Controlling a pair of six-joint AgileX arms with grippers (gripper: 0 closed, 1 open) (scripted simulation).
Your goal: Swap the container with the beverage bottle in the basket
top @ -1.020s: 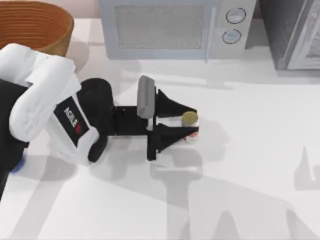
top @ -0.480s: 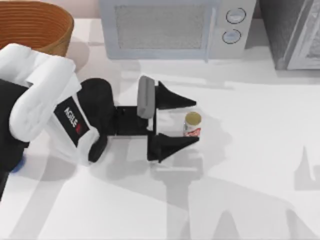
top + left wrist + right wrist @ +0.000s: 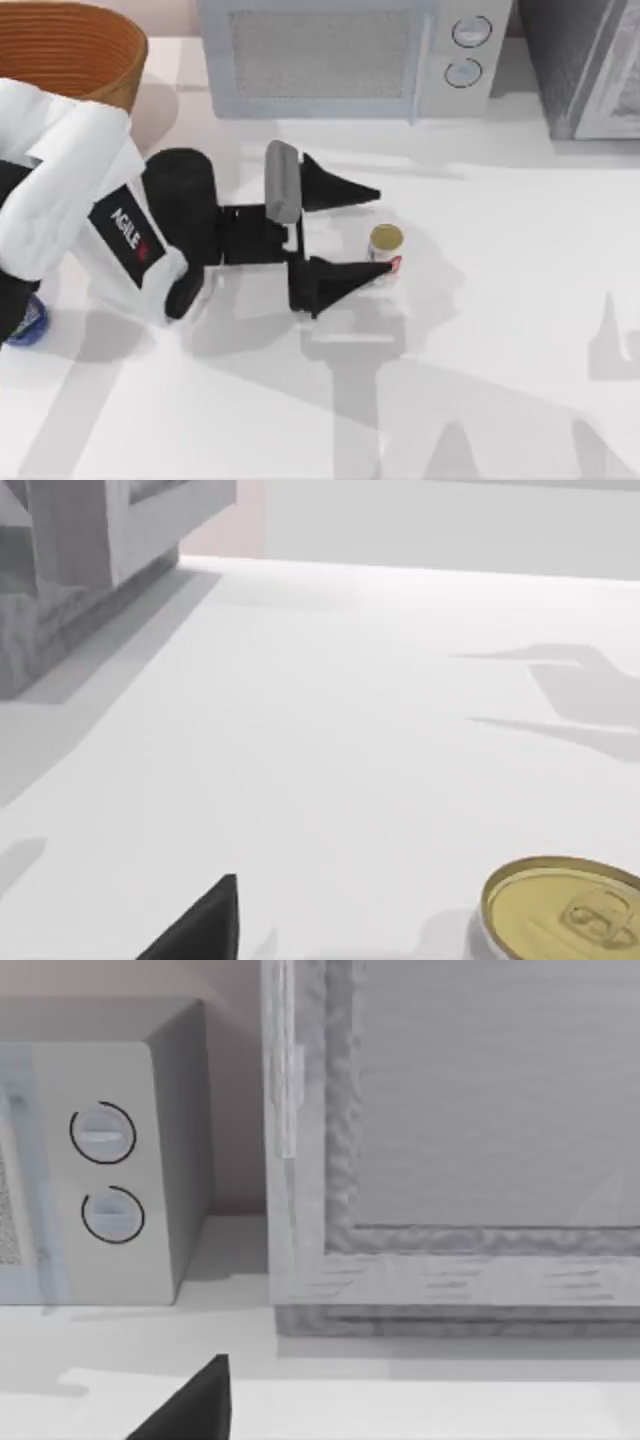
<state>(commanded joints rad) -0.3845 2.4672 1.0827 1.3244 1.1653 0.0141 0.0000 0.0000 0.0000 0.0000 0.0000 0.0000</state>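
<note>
The container [image 3: 385, 241], a small white and red can with a gold top, stands upright on the table in front of the microwave. My left gripper [image 3: 385, 229] is open around it, with the can at the very tips of the fingers and close to the nearer one. In the left wrist view the container's top [image 3: 565, 916] sits well away from one black fingertip [image 3: 203, 927]. The beverage bottle [image 3: 25, 321] shows its blue label at the table's left edge, partly hidden under my left arm. The basket [image 3: 70, 45] stands in the far left corner. A dark part of my right gripper [image 3: 190, 1408] faces the microwave.
A grey microwave [image 3: 345, 55] stands along the back, just behind the can. A grey cabinet [image 3: 590, 65] fills the far right corner. White tabletop [image 3: 500, 350] stretches open to the right and front of the can.
A second ago my left gripper was shut on the can. It has opened and drawn back to the left, leaving the can standing. More of the bottle has come into view at the left edge.
</note>
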